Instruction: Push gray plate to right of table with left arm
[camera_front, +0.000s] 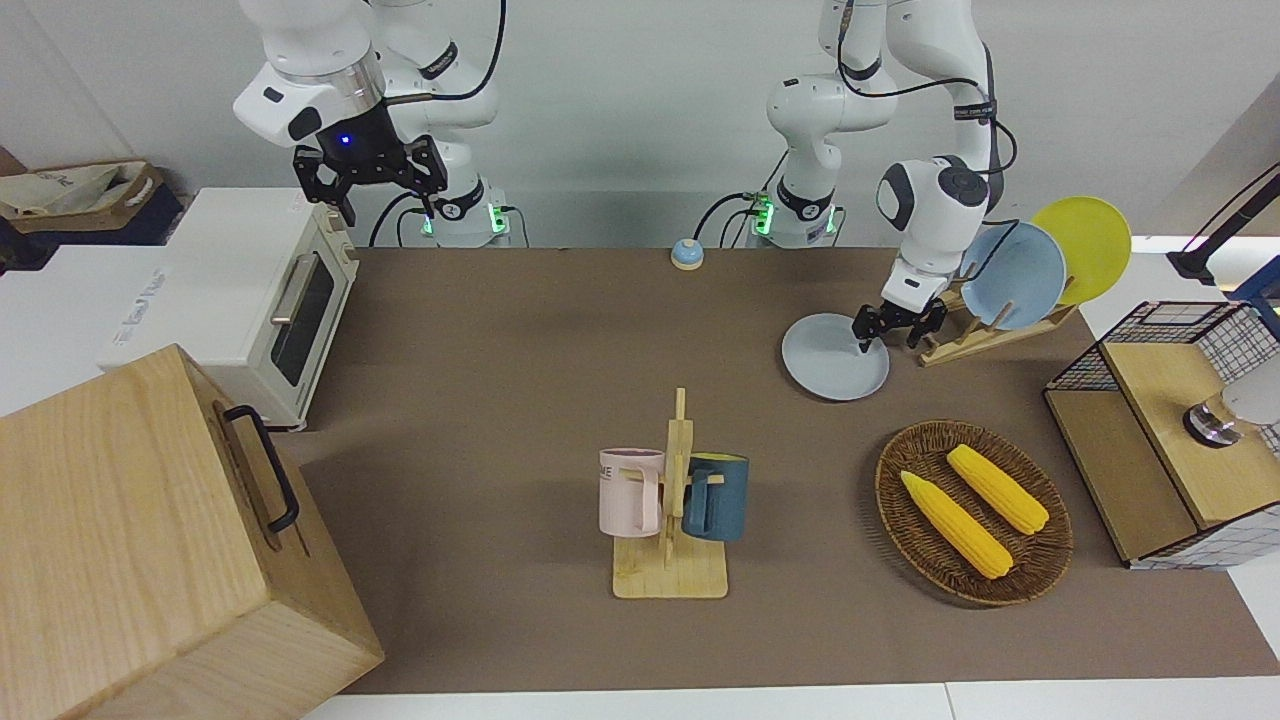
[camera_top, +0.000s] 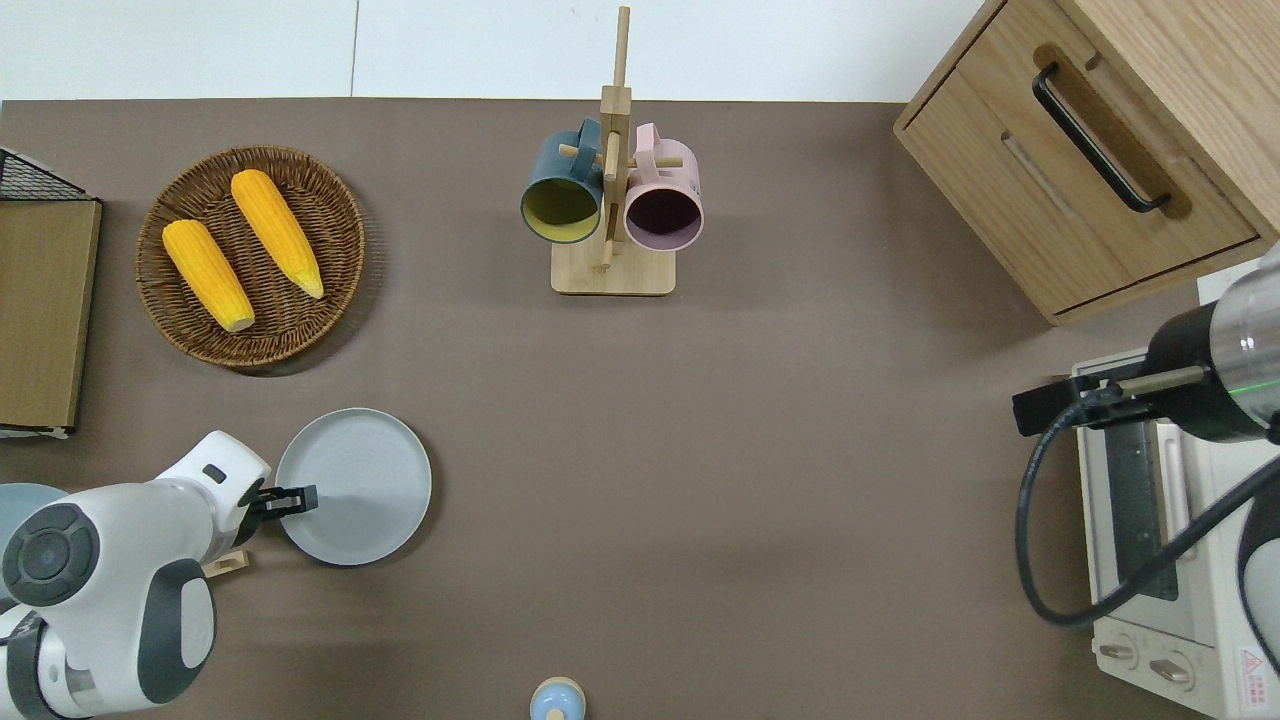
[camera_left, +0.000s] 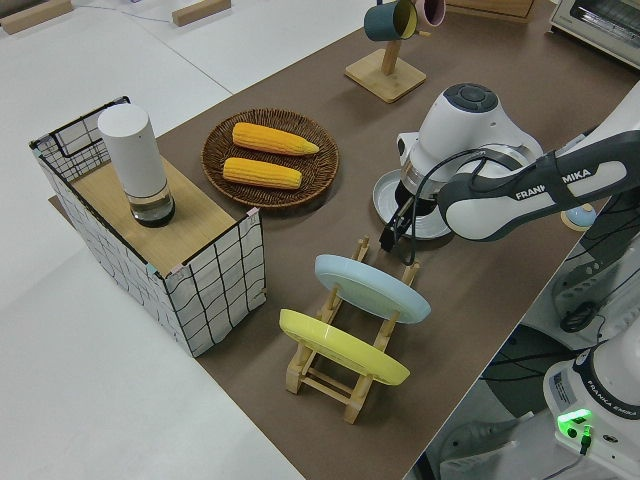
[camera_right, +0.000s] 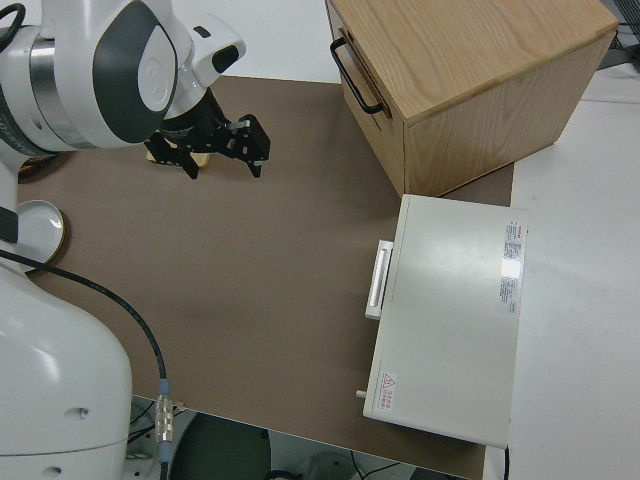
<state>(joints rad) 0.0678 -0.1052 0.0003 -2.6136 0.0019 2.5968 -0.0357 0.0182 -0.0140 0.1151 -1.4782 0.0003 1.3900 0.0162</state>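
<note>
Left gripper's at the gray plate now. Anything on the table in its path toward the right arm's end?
Nothing visible. The left gripper is at the gray plate, at its edge toward the left arm's end. From there toward the toaster oven the table is bare; the mug rack stands farther from the robots, the bell nearer.

You can read "FRANKA EMIKA" on the left arm (camera_left: 540, 195) forearm | again "FRANKA EMIKA" near its base | letters "ME" on the pink mug (camera_front: 630, 492) | the toaster oven (camera_right: 450, 315) warning label is too small to read.
</note>
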